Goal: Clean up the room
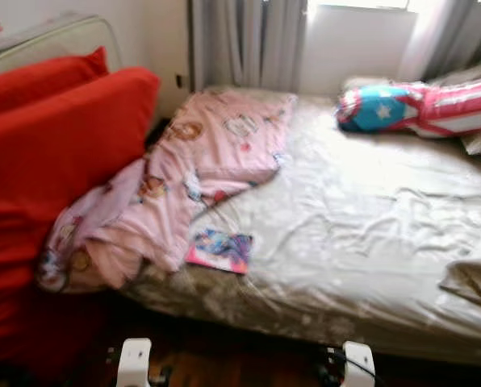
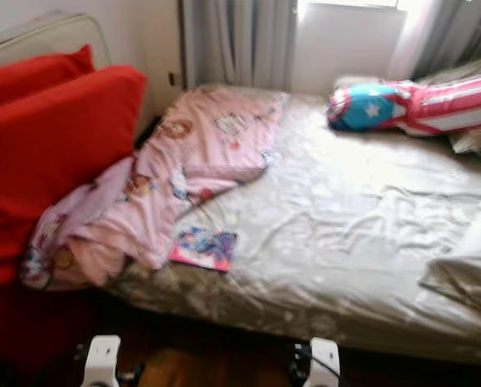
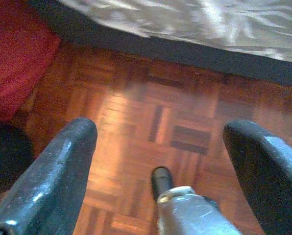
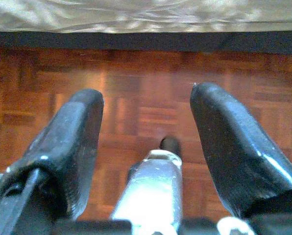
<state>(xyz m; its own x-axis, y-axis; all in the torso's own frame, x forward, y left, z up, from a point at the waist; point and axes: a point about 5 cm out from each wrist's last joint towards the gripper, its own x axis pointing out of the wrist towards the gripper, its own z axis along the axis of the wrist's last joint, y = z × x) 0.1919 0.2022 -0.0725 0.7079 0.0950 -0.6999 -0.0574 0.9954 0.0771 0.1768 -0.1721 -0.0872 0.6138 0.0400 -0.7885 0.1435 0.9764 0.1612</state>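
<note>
A bed with a rumpled beige sheet (image 1: 361,218) stands before me. A pink patterned blanket (image 1: 184,177) lies bunched along its left side and spills over the near corner. A small colourful booklet (image 1: 219,249) rests on the sheet beside the blanket. A blue, red and white striped pillow (image 1: 422,107) lies at the head end. My left gripper (image 3: 160,142) hangs open over the wooden floor, nothing between its fingers. My right gripper (image 4: 146,127) also hangs open above the floor near the bed's edge.
Red cushions (image 1: 55,177) stand on the left, pressed against the bed. Grey curtains (image 1: 248,40) and a bright window are behind the bed. Crumpled beige bedding (image 2: 466,274) lies at the bed's right edge. Parquet floor (image 3: 156,112) runs along the bed's near side.
</note>
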